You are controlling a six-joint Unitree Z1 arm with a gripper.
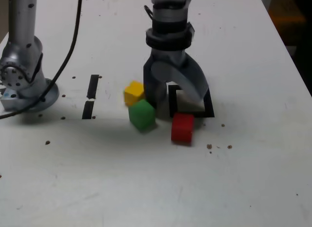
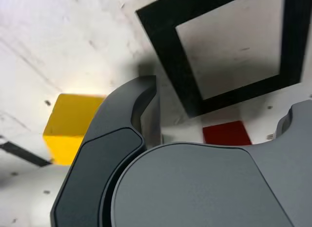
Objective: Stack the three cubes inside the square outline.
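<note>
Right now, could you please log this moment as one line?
gripper: open, empty, over square outline | outline: no cube inside | red cube, green cube, yellow cube: unstacked

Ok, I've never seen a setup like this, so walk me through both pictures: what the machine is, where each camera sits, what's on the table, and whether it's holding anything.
The grey machine is a single robot arm, and the forked part at its end is its hand. The exterior view comes from a camera off the arm, looking across the white table. The wrist view comes from a camera mounted on the arm itself, looking down past the hand's dark fingers.

On the table lie three small cubes: a yellow cube, a green cube touching or nearly touching it, and a red cube a little apart. None is stacked. There is also a square outline of black tape with a white centre, and no cube is inside it. Two short black tape strips lie further to the exterior view's left.

The hand is open, low over the square, and holds nothing.
</note>
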